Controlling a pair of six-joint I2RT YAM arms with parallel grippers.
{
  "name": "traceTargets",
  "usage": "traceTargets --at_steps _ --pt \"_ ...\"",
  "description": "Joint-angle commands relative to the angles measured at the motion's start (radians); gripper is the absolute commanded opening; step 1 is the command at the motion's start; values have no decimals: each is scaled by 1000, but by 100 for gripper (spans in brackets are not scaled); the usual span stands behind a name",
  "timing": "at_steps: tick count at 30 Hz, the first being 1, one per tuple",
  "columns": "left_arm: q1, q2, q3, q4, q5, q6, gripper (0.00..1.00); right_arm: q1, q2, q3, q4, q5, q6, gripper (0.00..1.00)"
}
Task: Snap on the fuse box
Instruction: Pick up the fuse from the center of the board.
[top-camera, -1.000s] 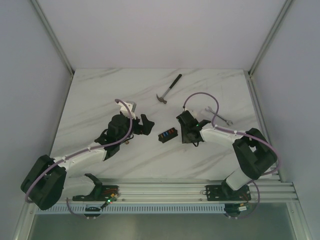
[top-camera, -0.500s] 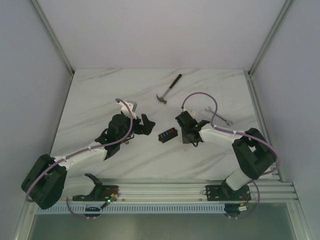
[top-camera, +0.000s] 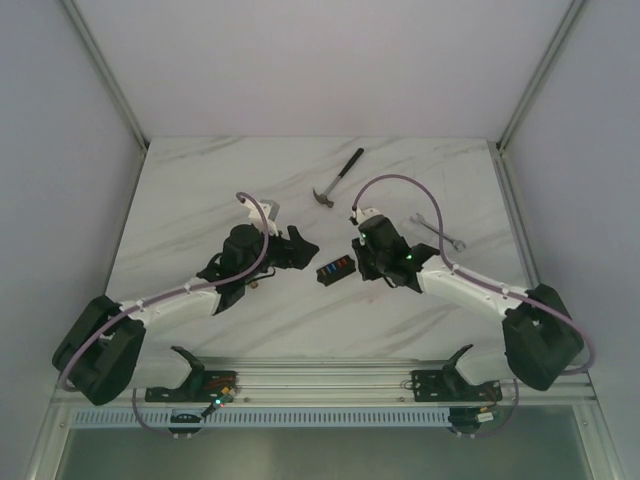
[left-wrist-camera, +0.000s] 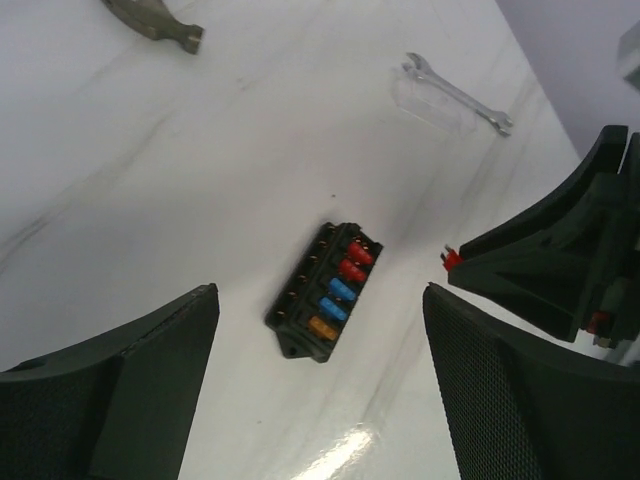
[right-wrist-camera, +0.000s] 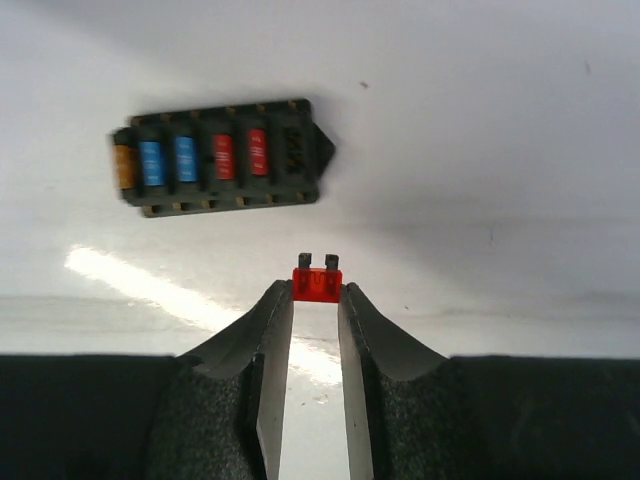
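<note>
Since the earlier frame, the right arm had swung its shoulder outward and re-angled its wrist, bringing the right gripper (top-camera: 362, 262) slightly nearer the fuse box (top-camera: 335, 270). The left gripper (top-camera: 297, 247) had also edged toward the box from the opposite side. The box itself had not shifted. It lay flat on the table (top-camera: 200, 200) between the two grippers, touching neither.

The right gripper was clenched on a small red fuse (right-wrist-camera: 317, 284), blades pointing away from the wrist. In the right wrist view the fuse sat just short of the box and roughly in line with its end slot (right-wrist-camera: 291, 150), which appeared unfilled beside the orange, blue and red inserts. This suggested that the arm was lining up for insertion and that seating had not begun. The left gripper stood released, its jaws spread wide to either side of the box, apparently ready to brace it.

Limits of observation:
- The fuse was not resolvable from overhead.
- Its body was partly covered by the fingers.
- The interior of the end slot was too dark to confirm.
- A faint clear piece (left-wrist-camera: 432, 97) beside the wrench (left-wrist-camera: 458, 93) could not be identified.
- The hammer (top-camera: 338, 178) lay well apart.
</note>
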Motion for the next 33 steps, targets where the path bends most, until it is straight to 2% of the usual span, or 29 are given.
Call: traceTargets --at_steps 1,7,11,14,20,33 --pt "5 57 44 97 149 -87 90 19 -72 -12 89 -108 -140 12" --pt "4 171 99 199 385 -200 79 40 -169 -65 220 -243 -226 13" --pt "5 210 116 253 449 -266 72 54 -219 -97 277 -301 -267 14" --pt "5 244 135 263 486 -298 63 58 -247 -136 340 -332 -282 14" --pt "2 265 140 273 520 -338 52 60 -281 -181 397 -331 -289 13" --pt "-1 266 141 178 511 -361 43 60 -282 -200 452 -287 -288 13"
